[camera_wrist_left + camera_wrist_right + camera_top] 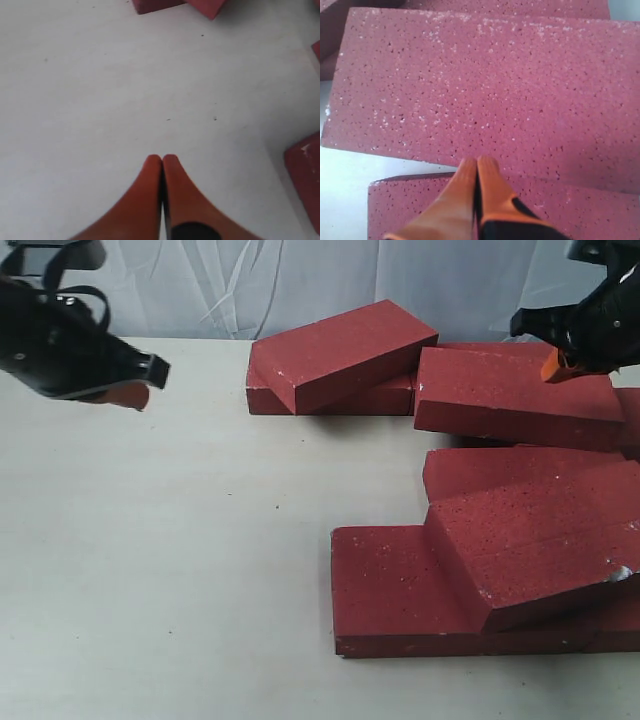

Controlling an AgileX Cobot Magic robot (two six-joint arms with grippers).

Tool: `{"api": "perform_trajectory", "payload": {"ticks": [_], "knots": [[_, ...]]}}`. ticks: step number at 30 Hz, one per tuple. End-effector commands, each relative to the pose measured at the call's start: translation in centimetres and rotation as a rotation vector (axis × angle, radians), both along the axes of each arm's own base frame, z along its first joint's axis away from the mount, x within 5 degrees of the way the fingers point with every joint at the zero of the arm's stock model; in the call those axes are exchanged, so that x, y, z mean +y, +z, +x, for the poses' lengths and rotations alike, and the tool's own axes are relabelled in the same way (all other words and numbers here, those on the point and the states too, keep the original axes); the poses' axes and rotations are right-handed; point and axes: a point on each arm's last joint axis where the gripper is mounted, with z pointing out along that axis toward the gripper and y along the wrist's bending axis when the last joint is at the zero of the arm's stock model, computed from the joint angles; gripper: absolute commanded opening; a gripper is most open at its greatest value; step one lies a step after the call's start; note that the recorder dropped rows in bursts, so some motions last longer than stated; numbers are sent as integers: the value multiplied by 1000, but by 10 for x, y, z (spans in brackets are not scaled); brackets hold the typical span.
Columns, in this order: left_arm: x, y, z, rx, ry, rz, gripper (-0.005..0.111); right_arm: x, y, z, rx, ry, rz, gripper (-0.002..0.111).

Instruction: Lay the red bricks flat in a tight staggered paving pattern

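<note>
Several dark-red bricks lie in two loose heaps on the right half of the table. At the back, one brick leans tilted across another, and a third brick lies beside them. In front, a tilted brick rests on a flat brick. My right gripper is shut and empty, its orange tips just above the back right brick. My left gripper hovers shut and empty over bare table at the far left, with brick corners only at the edges of the left wrist view.
The pale table stretches bare across the left and front. A white crumpled backdrop hangs behind the table's far edge. A small white chip marks the corner of the front tilted brick.
</note>
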Motion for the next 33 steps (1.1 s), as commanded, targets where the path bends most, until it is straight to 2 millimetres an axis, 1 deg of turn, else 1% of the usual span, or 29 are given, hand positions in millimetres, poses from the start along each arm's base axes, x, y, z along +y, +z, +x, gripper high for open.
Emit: {"api": "perform_trajectory", "payload": {"ticks": [1, 6, 11, 12, 14, 18, 19, 23, 29, 33], "knots": [[-37, -4, 20, 7, -60, -21, 0, -3, -10, 5, 13, -19, -3, -1], [-74, -12, 38, 17, -127, -23, 0, -4, -17, 9, 11, -31, 0, -1], [-103, -18, 58, 16, -146, -40, 0, -7, -16, 11, -5, -68, 19, -1], [-110, -19, 65, 11, -151, -43, 0, -11, -15, 11, -8, -82, 27, -1], [-121, -21, 71, 10, -165, -51, 0, -19, -15, 12, -9, -117, 44, -1], [-143, -29, 89, -10, -175, -79, 0, -40, -14, 11, -13, -200, 97, -1], [-148, -28, 93, -22, -176, -91, 0, -45, -14, 11, -16, -221, 108, -1], [-169, -34, 106, -32, -189, -122, 0, -62, -13, 11, -36, -269, 109, -1], [-192, -37, 125, -57, -175, -168, 0, -78, -12, 11, -61, -306, 91, -1], [-203, -46, 136, -56, -160, -187, 0, -90, -12, 10, -83, -306, 32, -1]]}}
